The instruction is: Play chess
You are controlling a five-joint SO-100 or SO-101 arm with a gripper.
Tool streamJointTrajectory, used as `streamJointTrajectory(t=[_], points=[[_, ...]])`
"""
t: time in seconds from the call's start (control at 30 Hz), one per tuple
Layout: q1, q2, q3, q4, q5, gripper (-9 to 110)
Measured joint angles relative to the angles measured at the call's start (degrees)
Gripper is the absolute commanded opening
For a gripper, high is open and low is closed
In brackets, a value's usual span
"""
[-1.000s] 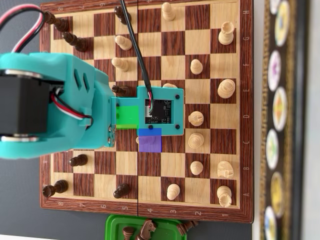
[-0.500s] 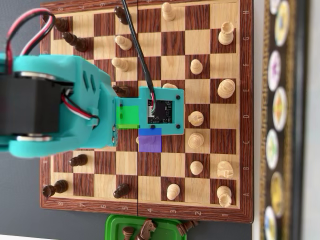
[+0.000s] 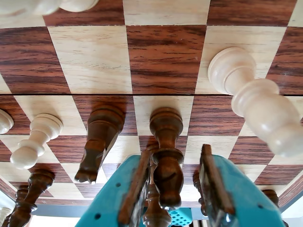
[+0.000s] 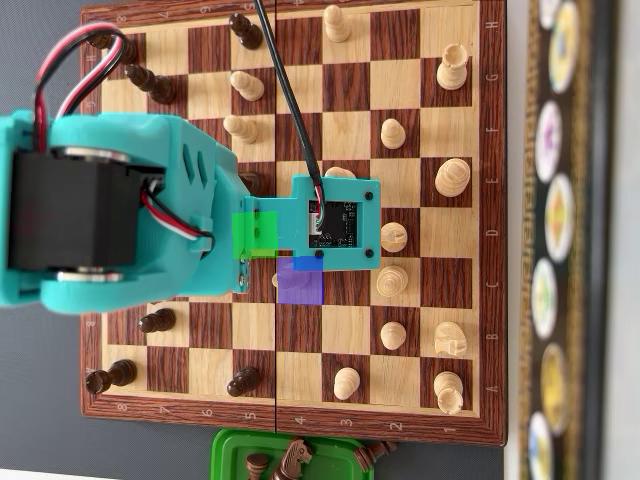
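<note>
In the wrist view my teal gripper (image 3: 176,153) is open, and a dark turned chess piece (image 3: 166,158) stands between its jaws. The piece sits close to the left finger (image 3: 137,187), with a clear gap to the right finger (image 3: 213,182). Another dark piece (image 3: 100,139) stands just left of it. A tall light piece (image 3: 255,101) rises at the right and a light pawn (image 3: 35,139) at the left. In the overhead view the teal arm (image 4: 140,220) and its camera board (image 4: 335,225) cover the middle of the chessboard (image 4: 345,85) and hide the jaws.
Light pieces (image 4: 452,178) fill the board's right half and dark pieces (image 4: 150,82) stand along its left. A green tray (image 4: 235,452) below the board holds several dark pieces. A dark strip with round discs (image 4: 560,220) runs along the right. Green (image 4: 255,235) and purple (image 4: 300,285) squares mark the centre.
The arm has slid to the right over the board; its camera board now lies a fraction of a square-width further right than a second ago. No pieces have moved.
</note>
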Motion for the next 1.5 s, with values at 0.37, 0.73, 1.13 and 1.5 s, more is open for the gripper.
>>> streamJointTrajectory(t=[0.37, 0.73, 1.13, 1.5], points=[[0.00, 0.00, 0.00, 0.00, -1.49, 8], [0.00, 0.00, 0.00, 0.00, -1.85, 7], [0.00, 8.09, 0.44, 0.09, -1.85, 7], [3.52, 16.79, 4.13, 3.96, -1.85, 8]])
